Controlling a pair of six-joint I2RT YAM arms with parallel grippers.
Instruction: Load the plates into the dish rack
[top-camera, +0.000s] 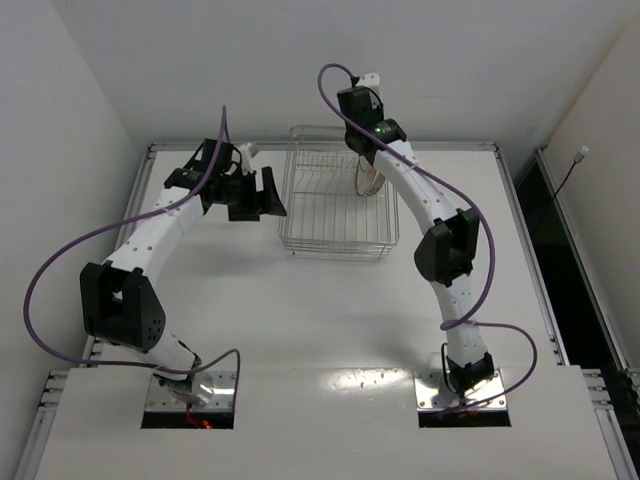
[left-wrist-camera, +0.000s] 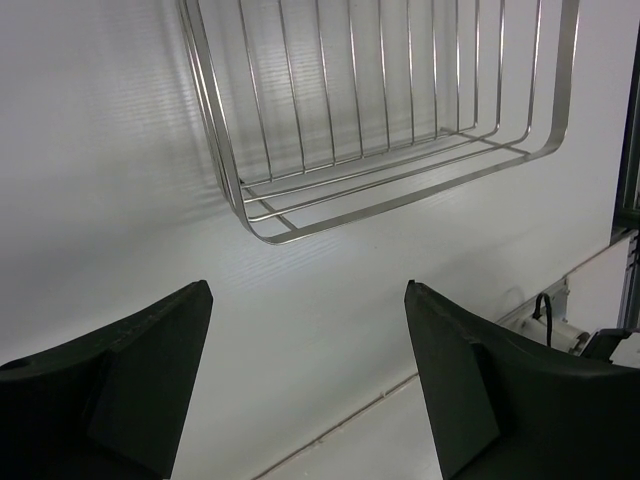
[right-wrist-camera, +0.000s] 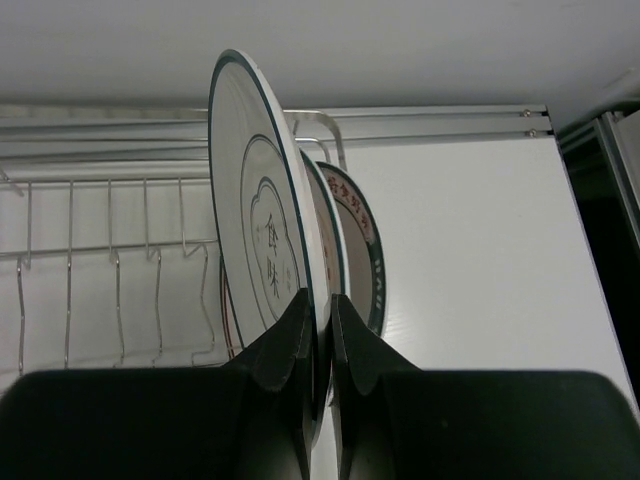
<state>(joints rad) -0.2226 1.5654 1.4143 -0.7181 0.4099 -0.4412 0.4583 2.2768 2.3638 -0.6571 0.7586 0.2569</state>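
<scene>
Closest to us, the two dark fingers (right-wrist-camera: 285, 345) of the right jaws are pressed almost together on the rim of a white plate (right-wrist-camera: 262, 235), holding it upright and edge-on. This plate has a thin dark line around its rim and a small emblem at its centre. Behind it stands a second plate (right-wrist-camera: 366, 255), also upright, with a dark teal band and reddish markings. A third plate stands between them. The silver wires of the dish rack (right-wrist-camera: 115, 250) run to the left of the plates. From above, we see the right arm reaching over the far right part of the rack, where the held plate stands inside the wire basket. The left jaws are spread wide with nothing between them. Their dark fingers (left-wrist-camera: 150, 370) hover over the white surface (left-wrist-camera: 330, 330), just beside the left side of the rack and pointing toward one of its corners.
</scene>
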